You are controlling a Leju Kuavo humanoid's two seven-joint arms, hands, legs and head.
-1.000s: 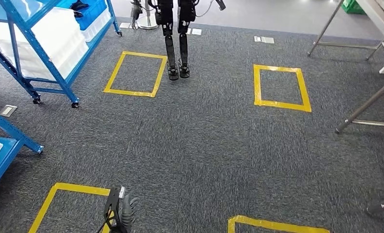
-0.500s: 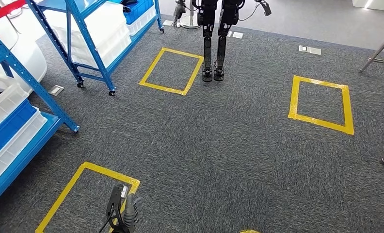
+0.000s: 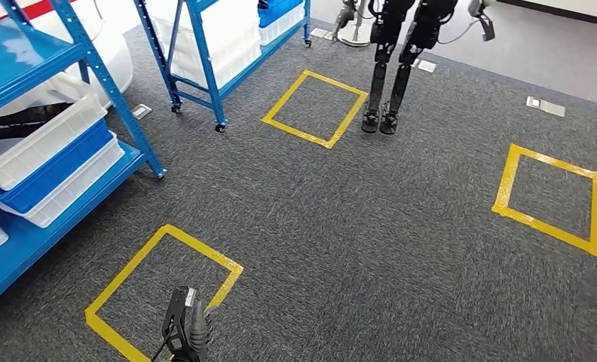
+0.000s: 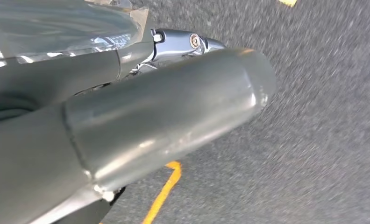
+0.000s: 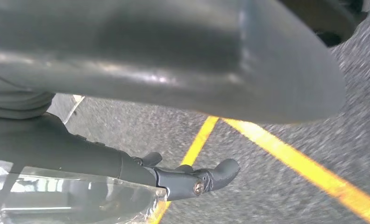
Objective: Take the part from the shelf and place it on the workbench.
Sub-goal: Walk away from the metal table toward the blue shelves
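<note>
A blue shelf (image 3: 118, 105) stands at the left of the head view, holding white bins (image 3: 47, 143) and a blue bin (image 3: 54, 170). A dark part (image 3: 16, 124) lies in the upper white bin. My left hand (image 3: 186, 332) hangs low at the bottom edge, over a yellow floor square (image 3: 205, 253), and holds nothing. The left wrist view shows that left hand (image 4: 127, 116) close up above grey carpet. In the right wrist view my right hand (image 5: 197, 179) hangs over the carpet with its dark fingers loosely extended and nothing in them.
A second blue shelf (image 3: 209, 75) on wheels stands farther back. Another humanoid robot (image 3: 393, 68) stands beyond a yellow floor square (image 3: 295, 133). One more taped square (image 3: 552, 226) lies at the right on the grey carpet.
The camera has turned left: the whole floor scene has slid right and the near blue shelf with its bins has come further into view. My left hand still hangs at the bottom edge.
</note>
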